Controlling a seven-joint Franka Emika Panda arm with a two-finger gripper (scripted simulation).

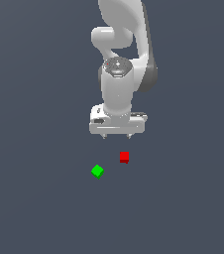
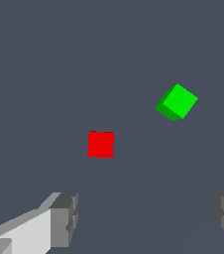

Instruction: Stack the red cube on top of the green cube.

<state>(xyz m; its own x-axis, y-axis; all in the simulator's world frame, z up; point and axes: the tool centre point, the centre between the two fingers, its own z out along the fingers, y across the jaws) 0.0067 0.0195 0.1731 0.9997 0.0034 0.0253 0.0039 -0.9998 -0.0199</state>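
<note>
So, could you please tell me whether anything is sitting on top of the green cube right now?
Nothing is. The green cube has a bare top in both views. The red cube rests apart from it on the floor, and the open gripper holds nothing. Its underside is hidden.

— What did the wrist camera catch?
— The red cube (image 2: pixel 100 144) lay flat on the grey floor (image 2: pixel 44 59), apart from the green cube (image 2: pixel 177 102), which sat turned askew.
— And the gripper (image 2: pixel 146 216)?
— Its fingers (image 2: pixel 64 218) stood wide apart, gripping nothing

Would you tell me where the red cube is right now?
In the exterior view, the red cube lies on the floor below the open gripper, just right of the green cube, not touching it.
</note>
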